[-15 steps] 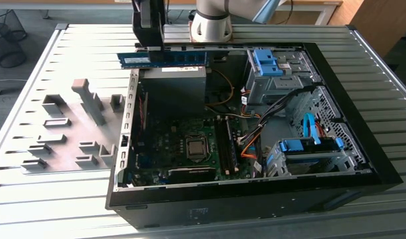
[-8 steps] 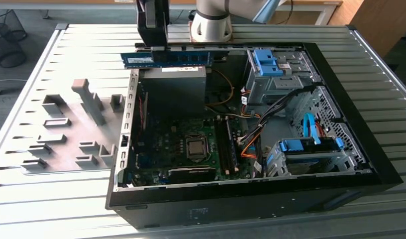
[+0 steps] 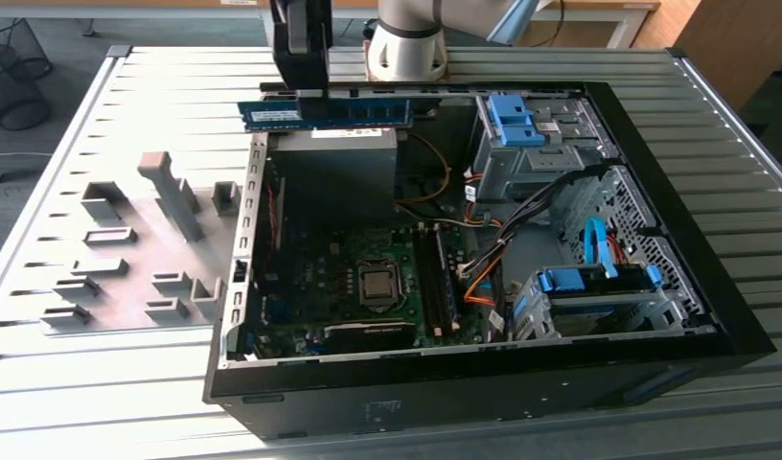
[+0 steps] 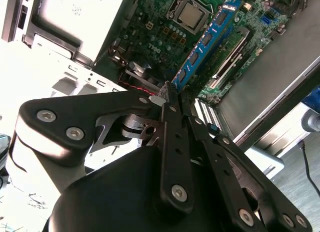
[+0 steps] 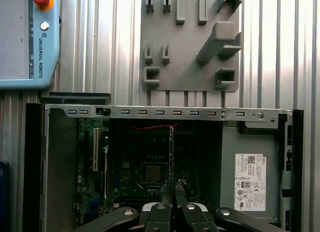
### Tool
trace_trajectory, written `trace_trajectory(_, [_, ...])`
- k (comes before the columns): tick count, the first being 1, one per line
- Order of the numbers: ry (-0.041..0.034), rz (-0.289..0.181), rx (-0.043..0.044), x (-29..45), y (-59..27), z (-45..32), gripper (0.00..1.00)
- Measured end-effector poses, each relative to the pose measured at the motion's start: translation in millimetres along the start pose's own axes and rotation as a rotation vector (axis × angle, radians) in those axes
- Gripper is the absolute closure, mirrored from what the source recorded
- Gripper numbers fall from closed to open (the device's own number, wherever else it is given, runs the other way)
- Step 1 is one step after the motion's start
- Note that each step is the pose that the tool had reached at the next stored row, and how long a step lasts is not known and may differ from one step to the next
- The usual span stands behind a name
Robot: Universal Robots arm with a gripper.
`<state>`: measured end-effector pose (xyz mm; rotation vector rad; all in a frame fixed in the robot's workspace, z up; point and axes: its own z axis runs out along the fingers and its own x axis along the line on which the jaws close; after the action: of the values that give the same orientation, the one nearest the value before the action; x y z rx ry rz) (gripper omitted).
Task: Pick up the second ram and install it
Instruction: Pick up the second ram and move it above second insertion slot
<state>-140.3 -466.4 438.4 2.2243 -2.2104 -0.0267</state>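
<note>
The second ram (image 3: pixel 325 113), a long blue board with black chips, hangs level above the back edge of the open computer case (image 3: pixel 494 383), over the grey power supply (image 3: pixel 333 168). My gripper (image 3: pixel 302 89) is shut on its top edge near the middle of its length. In the second wrist view the ram (image 4: pixel 205 41) runs out from the closed fingertips (image 4: pixel 167 94) over the motherboard (image 4: pixel 165 31). The first wrist view sees the ram (image 5: pixel 171 152) edge-on, as a thin line above the gripper (image 5: pixel 173 194). The motherboard's memory slots (image 3: pixel 436 278) lie beside the processor socket (image 3: pixel 377 282).
A grey fixture plate (image 3: pixel 135 249) with raised blocks lies on the slatted table at the exterior view's left. Blue drive-bay clips (image 3: pixel 513 120) (image 3: pixel 596 278), cables and metal cages fill the case's right side. A teach pendant (image 5: pixel 27 36) rests on the table.
</note>
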Motion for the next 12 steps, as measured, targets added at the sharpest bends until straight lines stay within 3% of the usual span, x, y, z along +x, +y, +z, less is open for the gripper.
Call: trace_trajectory(12, [0.0000,0.007,0.0000,0.0,-7.0,-0.2,0.86])
